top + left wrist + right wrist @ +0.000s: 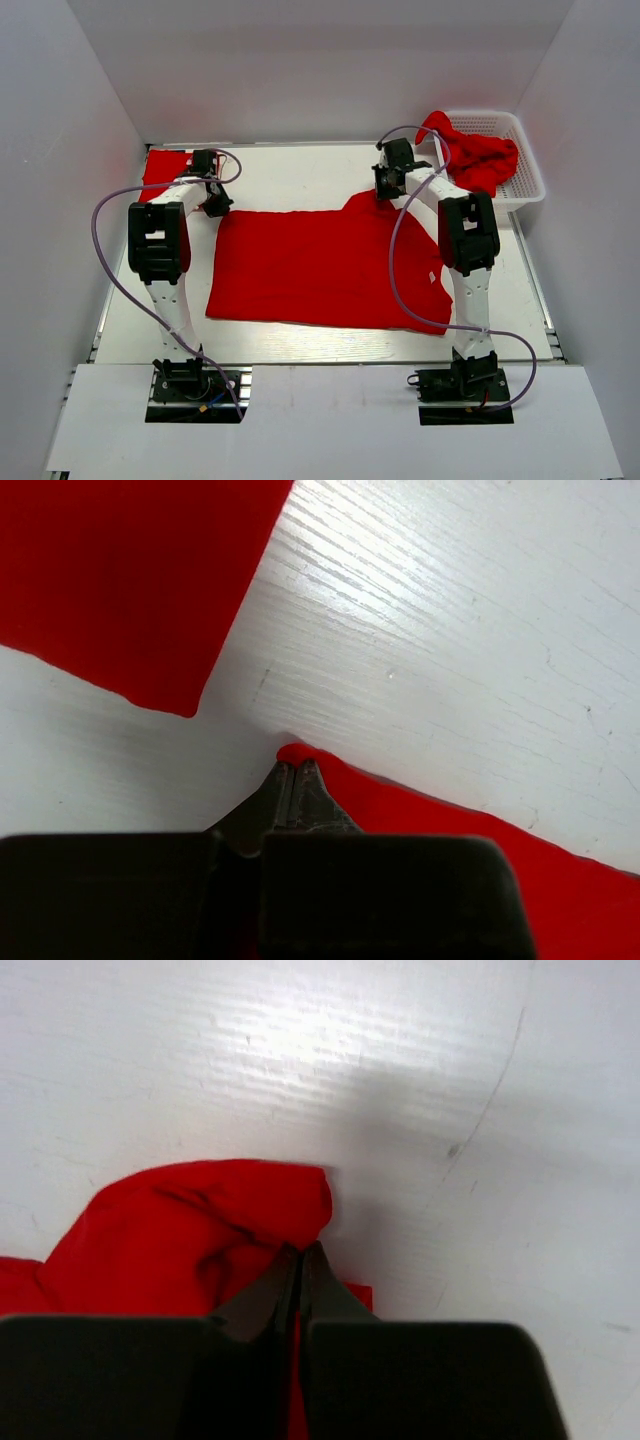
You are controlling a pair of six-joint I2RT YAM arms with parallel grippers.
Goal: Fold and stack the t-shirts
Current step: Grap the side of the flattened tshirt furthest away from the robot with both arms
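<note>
A: Where's the spread t-shirt (320, 265)?
B: Flat at the centre of the table (300, 175); left gripper (297, 770) clenched on its 10 o'clock corner; right gripper (301, 1252) pinching its bunched 1 o'clock corner
A: Advice?
B: I'd lift both evenly, edge taut, fold toward 6 o'clock; avoid the folded t-shirt (165, 170) at 10 o'clock

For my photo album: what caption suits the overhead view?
Left gripper and right gripper pinch the far edge of a bright red cloth t-shirt spread flat on a white table.
</note>
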